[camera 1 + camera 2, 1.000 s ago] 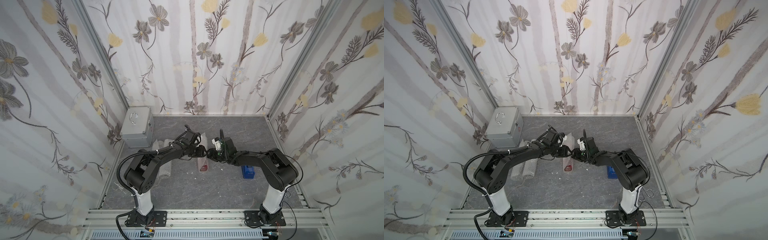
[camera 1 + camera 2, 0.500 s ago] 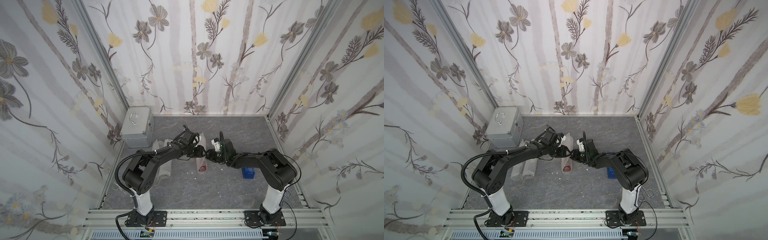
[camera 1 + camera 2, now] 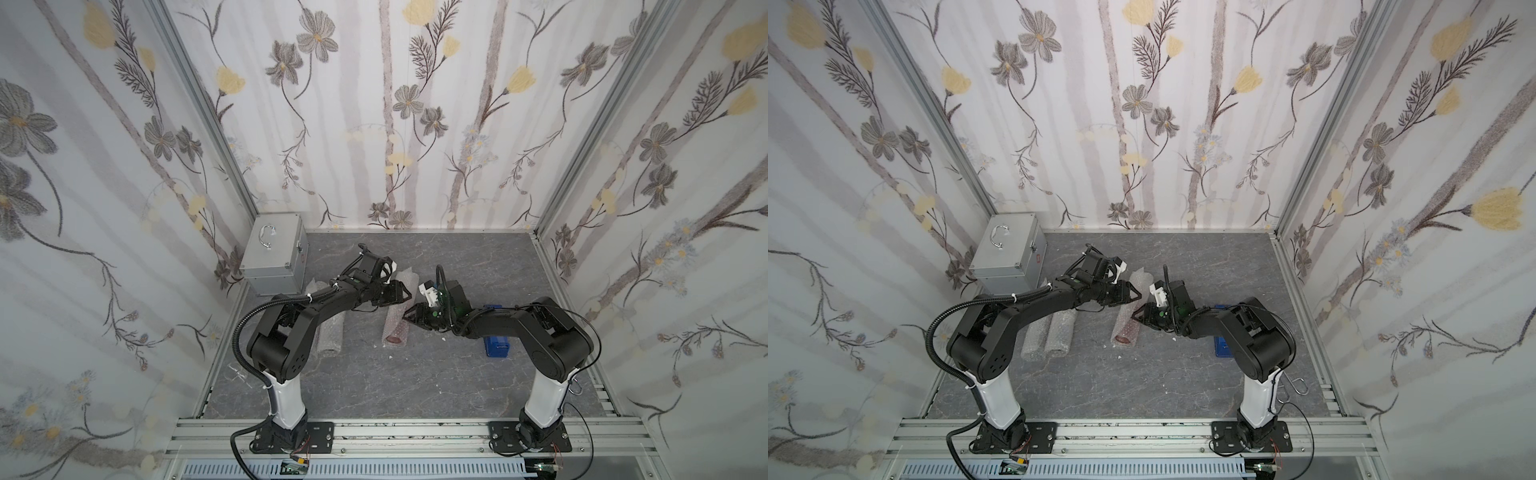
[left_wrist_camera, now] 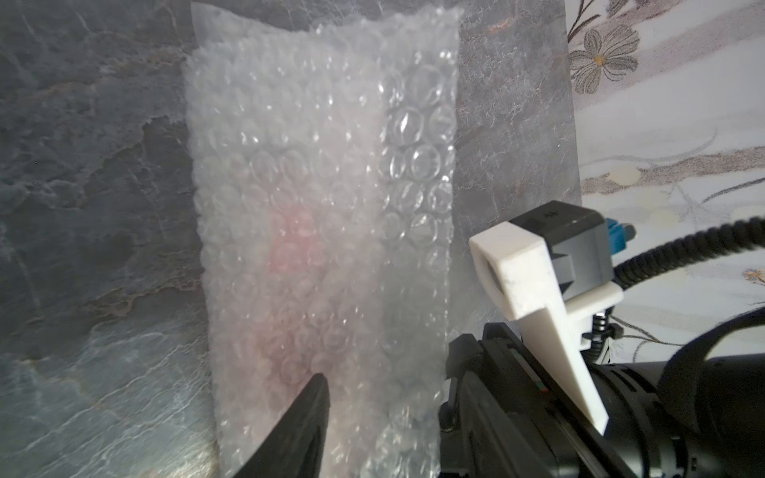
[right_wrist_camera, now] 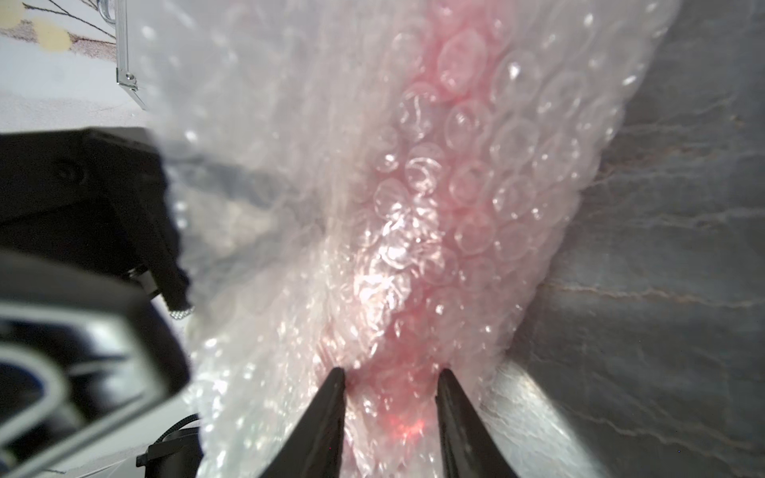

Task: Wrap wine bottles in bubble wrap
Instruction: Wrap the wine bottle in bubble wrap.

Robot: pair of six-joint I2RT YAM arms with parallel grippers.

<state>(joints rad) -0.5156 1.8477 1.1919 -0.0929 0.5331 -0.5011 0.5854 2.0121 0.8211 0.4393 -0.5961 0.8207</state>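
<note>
One wine bottle (image 5: 430,136) with red-pink liquid lies wrapped in bubble wrap (image 3: 398,305) at mid-floor in both top views; its red end (image 3: 1126,338) shows at the near end of the roll. My right gripper (image 5: 391,374) is part open around this wrapped bottle from the right, one finger on each side. My left gripper (image 4: 383,372) hangs over the roll from the left. One of its fingers (image 4: 314,397) is above the bubble wrap (image 4: 323,165) over the pink bottle (image 4: 289,248); the other is hidden. A loose flap of wrap (image 3: 1139,277) stands up at the far end.
Two more rolls of bubble wrap (image 3: 330,332) lie side by side under my left arm. A silver metal case (image 3: 274,253) stands in the back left corner. A blue tape dispenser (image 3: 496,345) sits under my right arm. Small white scraps (image 3: 390,356) dot the floor.
My right gripper and the wrapped bottle have shifted a little to the left. The left gripper has barely moved.
</note>
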